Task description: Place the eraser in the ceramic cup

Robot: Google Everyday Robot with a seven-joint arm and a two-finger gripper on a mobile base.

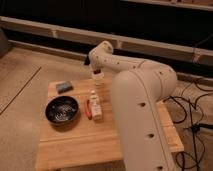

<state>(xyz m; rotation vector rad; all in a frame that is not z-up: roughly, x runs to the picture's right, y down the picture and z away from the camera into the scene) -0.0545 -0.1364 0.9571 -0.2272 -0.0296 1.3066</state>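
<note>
Where visible, gripper (96,71) above ceramic cup (97,78)

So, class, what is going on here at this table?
A white robot arm reaches over a wooden table. Its gripper sits at the far edge, right above the ceramic cup. The eraser is not visible. A black bowl, a blue pad and a small white bottle lie untouched nearby.

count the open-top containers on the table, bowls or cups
2: the black bowl at the table's left, and the ceramic cup at the far edge, directly under the gripper. The arm may hide others.
</note>
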